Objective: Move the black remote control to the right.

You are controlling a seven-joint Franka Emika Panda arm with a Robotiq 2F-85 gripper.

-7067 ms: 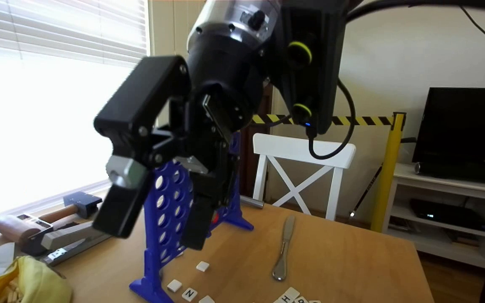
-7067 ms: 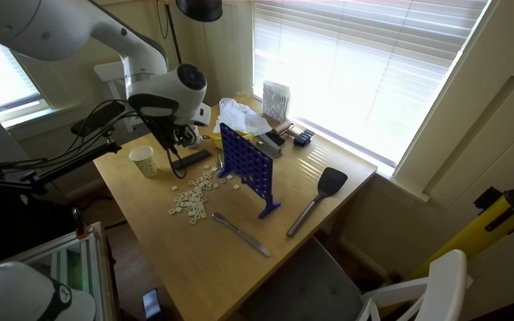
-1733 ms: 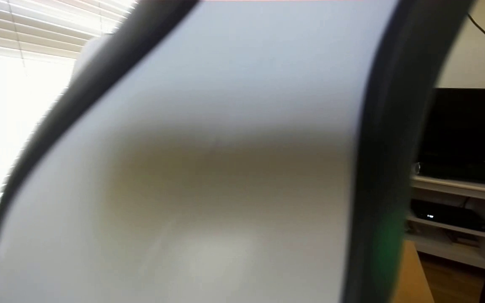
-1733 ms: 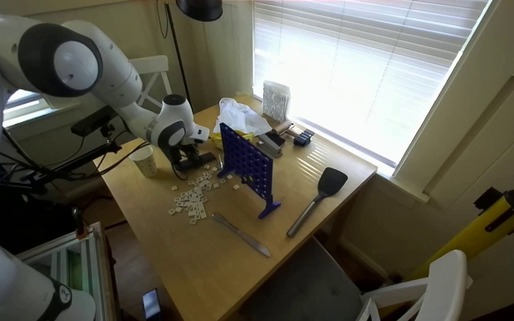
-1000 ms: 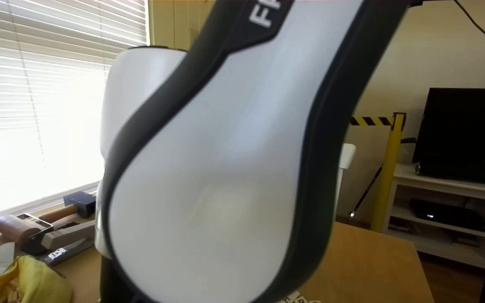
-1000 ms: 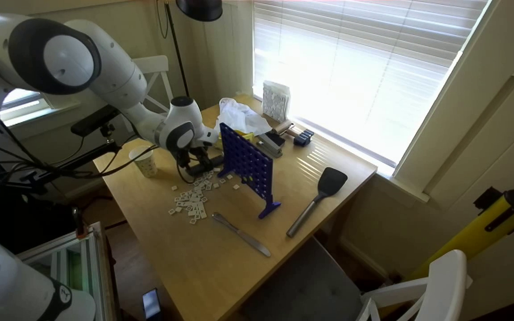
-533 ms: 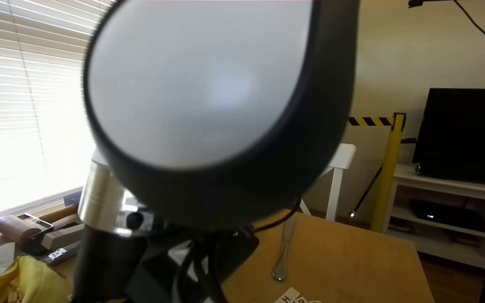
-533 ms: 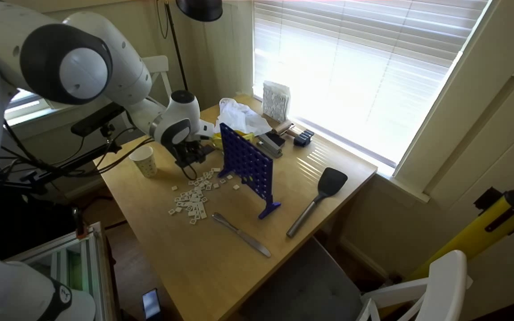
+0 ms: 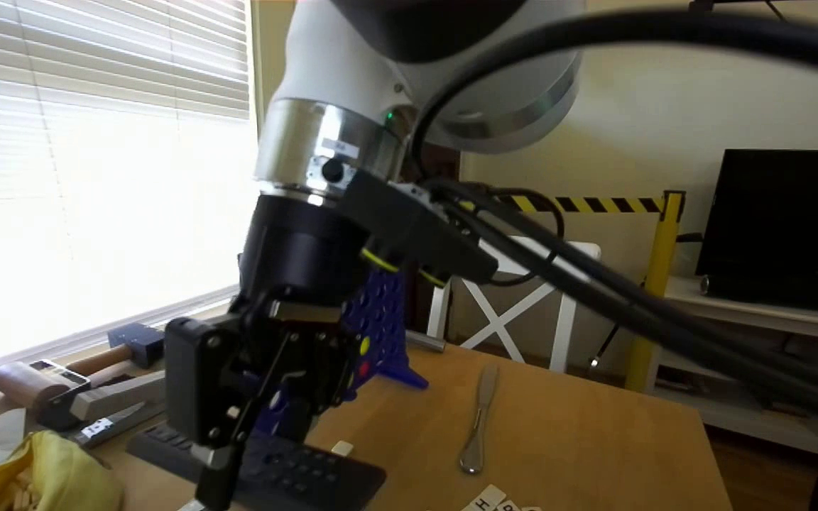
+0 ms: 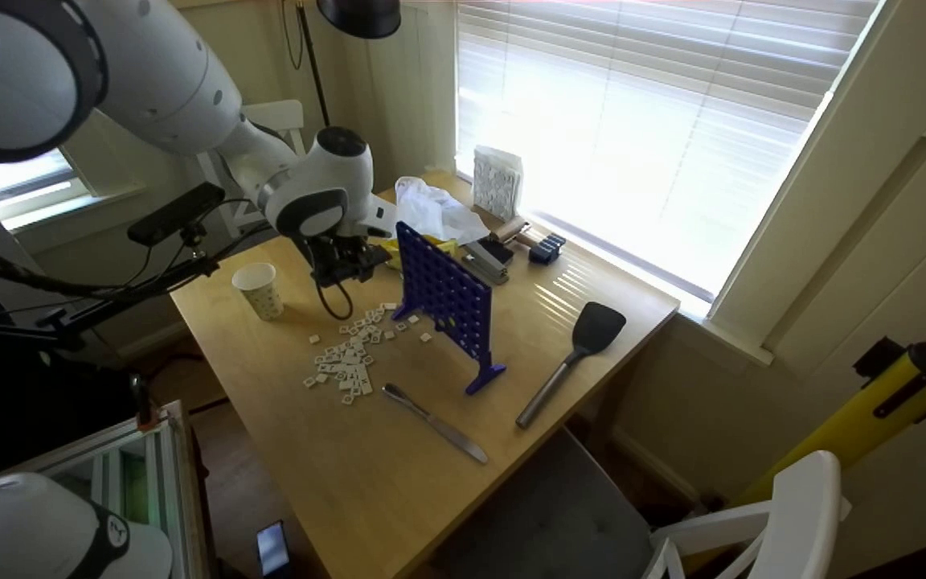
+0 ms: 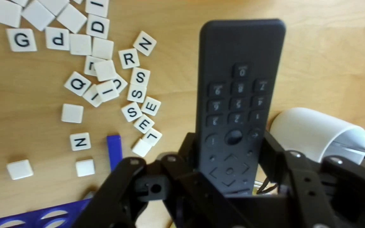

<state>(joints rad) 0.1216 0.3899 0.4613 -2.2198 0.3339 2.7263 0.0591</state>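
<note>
The gripper (image 11: 228, 148) holds the remote (image 11: 238, 47) pinched between its 2 fingers (image 11: 188, 148), over the surface (image 10: 342, 458), near the blue grid (image 10: 443, 293) and tiles (image 11: 105, 69).

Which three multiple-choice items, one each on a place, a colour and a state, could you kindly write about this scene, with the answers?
1. In an exterior view, where does the spatula lie?
A. On the chair seat
B. On the table
C. In the paper cup

2. What colour is the upright grid game?
A. Green
B. Red
C. Blue

3. How does the claw stand?
A. Shut on the black remote control
B. Open, holding nothing
C. Shut on the knife

1: B, since the table shows beneath its whole length.
2: C, since it shows blue in both exterior views.
3: A, since the wrist view shows it clasping the black remote control from both sides.
</note>
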